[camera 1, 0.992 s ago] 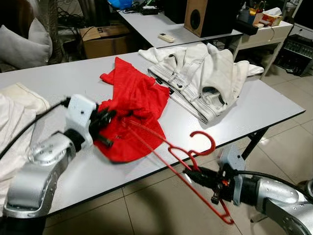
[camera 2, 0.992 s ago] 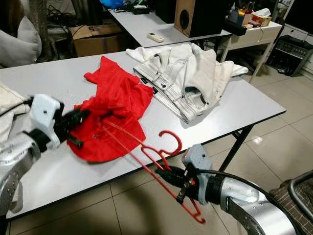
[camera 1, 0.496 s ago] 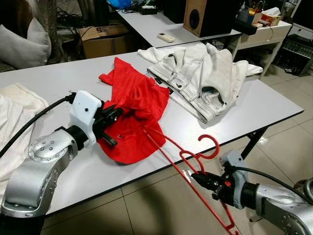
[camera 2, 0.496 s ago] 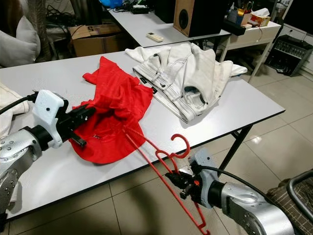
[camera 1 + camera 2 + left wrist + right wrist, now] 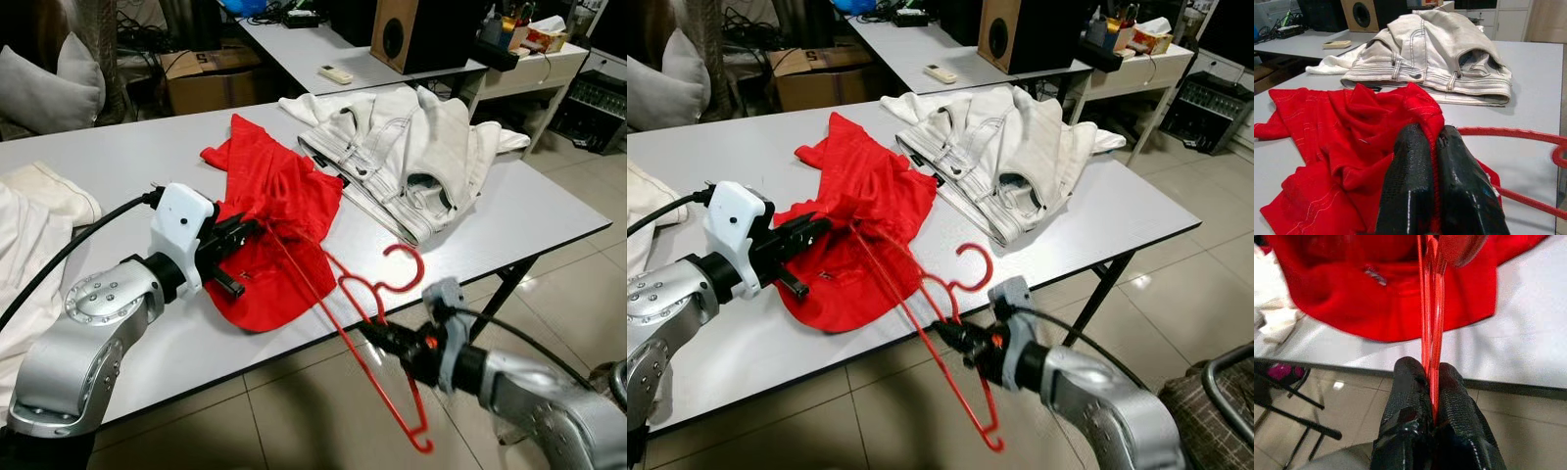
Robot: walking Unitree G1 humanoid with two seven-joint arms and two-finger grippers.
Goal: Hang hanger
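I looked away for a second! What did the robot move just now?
The right gripper, shut on the red hanger, pushed one end further into the red shirt. The left gripper stayed shut on the shirt. The white jeans stayed put.

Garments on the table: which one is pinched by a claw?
The red shirt; the left claw is shut on its edge. The white jeans lie untouched farther back.

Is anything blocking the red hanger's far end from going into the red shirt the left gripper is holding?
Nothing visible stands between them. The right gripper holds the red wire hanger off the grey table's edge, its far end already at the red shirt, which the left gripper pinches. The white jeans lie apart.
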